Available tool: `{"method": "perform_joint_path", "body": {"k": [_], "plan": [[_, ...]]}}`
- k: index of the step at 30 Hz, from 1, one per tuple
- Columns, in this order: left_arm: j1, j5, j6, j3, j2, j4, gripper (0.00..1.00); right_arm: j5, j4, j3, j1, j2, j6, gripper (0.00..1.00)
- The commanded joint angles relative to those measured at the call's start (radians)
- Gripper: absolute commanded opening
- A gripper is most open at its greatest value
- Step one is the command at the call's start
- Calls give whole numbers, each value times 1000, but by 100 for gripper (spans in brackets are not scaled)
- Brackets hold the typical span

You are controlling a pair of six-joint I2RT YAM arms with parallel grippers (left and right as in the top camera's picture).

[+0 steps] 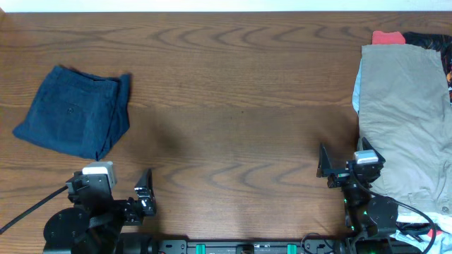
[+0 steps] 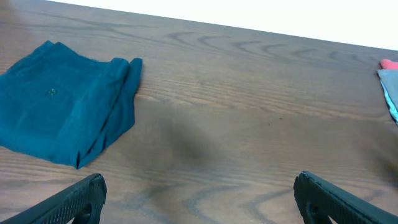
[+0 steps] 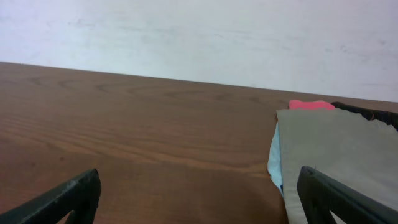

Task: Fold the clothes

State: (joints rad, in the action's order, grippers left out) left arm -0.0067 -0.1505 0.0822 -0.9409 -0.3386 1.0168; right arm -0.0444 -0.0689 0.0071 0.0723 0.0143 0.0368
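navy shorts (image 1: 74,111) x1, folded | khaki garment (image 1: 399,120) x1, far right | left gripper (image 2: 199,186), right gripper (image 3: 199,183) both released, empty

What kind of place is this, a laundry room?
Probably a robot test bench, not a home: a wooden table, a plain white wall, and robot arms near folded navy shorts and a clothes pile.

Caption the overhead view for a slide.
Folded navy shorts at left; khaki garment spread out at right.

khaki garment (image 1: 402,113): cut by right edge | red garment (image 1: 388,37): mostly under it | dark garment (image 1: 432,42): cropped
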Motion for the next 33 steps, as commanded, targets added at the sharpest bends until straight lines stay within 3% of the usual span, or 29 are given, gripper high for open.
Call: {"method": "perform_joint_path", "body": {"k": [1, 21, 25, 33], "plan": [[0, 5, 9, 1, 1, -2, 98, 11, -4, -2, -14, -9, -13, 99], [35, 12, -22, 27, 53, 25, 98, 11, -4, -2, -14, -9, -13, 99], [56, 13, -37, 122, 114, 3, 98, 11, -4, -2, -14, -9, -13, 99], [56, 1, -11, 477, 277, -229, 98, 11, -4, -2, -14, -9, -13, 99]]}}
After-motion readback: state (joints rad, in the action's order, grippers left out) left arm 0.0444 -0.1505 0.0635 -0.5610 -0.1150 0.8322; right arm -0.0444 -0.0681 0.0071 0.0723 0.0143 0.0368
